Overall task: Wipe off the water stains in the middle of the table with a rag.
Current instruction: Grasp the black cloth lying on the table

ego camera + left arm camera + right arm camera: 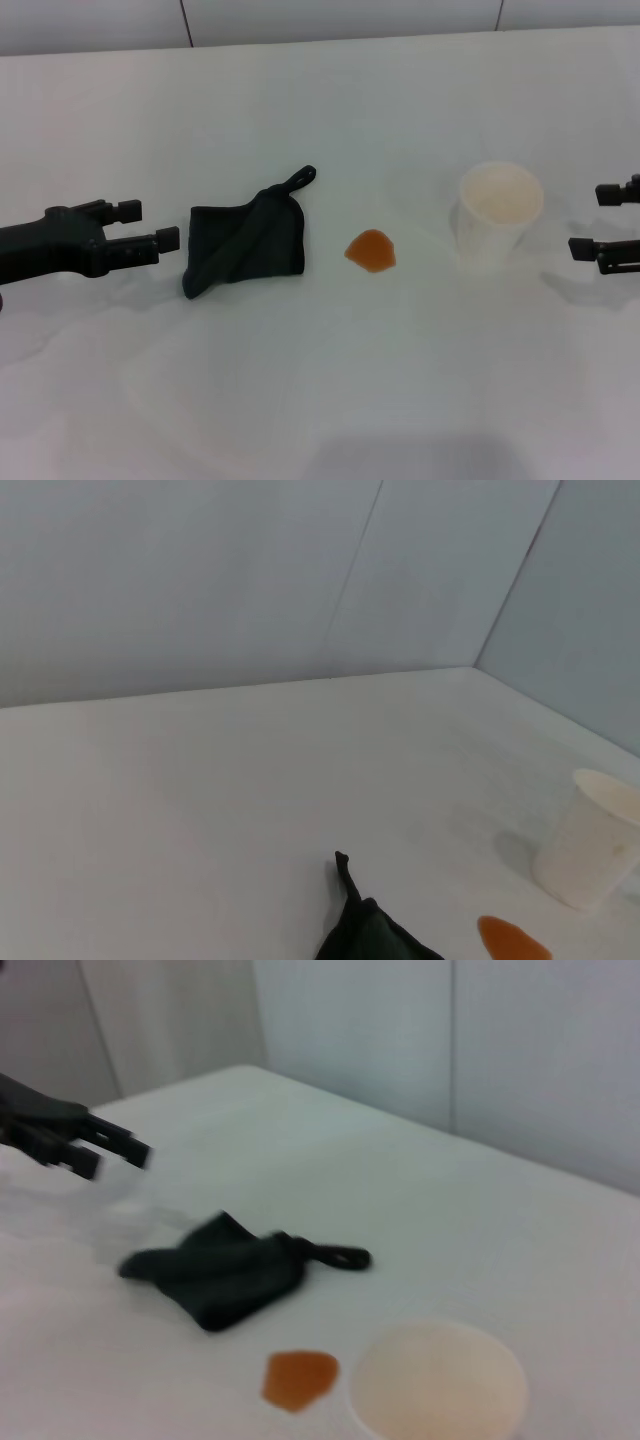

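Head view high, facing down at table (320, 400), both wrist views low, oblique, sharing rag (245, 245), cup (498, 215)

In the left wrist view the rag (375, 935) and the water stains (512, 940) are cut off at the six o'clock edge, and the cup (590, 838) runs off at three o'clock. In the head view the right gripper (590, 222) is cropped at three o'clock. The right wrist view cuts off the cup's lower part at six o'clock.
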Robot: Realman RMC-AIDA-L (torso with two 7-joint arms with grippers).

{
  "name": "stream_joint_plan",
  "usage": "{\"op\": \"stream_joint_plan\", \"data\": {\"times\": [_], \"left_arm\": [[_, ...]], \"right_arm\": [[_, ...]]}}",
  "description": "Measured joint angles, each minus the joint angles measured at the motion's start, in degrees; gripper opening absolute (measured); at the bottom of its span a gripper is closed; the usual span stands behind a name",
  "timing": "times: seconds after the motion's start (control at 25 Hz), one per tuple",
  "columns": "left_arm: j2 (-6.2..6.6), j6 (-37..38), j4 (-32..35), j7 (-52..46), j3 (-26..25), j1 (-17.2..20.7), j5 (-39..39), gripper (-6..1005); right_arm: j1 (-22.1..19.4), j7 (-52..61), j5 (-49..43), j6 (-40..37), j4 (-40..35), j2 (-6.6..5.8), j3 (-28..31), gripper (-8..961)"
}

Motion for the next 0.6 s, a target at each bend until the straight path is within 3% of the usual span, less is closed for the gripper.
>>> {"op": "stream_joint_plan", "data": {"times": [0.16,0.36,0.6], "left_arm": [[0.00,0.00,0.00,0.00,0.03,-0.02,0.00,744],[0.00,0.26,0.00,-0.20,0.12,-0.09,0.03,742],[0.08,0.67,0.08,-1.56,0.20,-0.10,0.38,740]], "right_arm": [[0.31,-0.01,0.46,-3.82,-3.26,0.19,0.75,869],[1.90,-0.67,0.53,-6.09,-5.45,1.35,0.16,869],[2.99,-3.27,0.65,-5.61,-6.25,1.89,-4.11,869]]}}
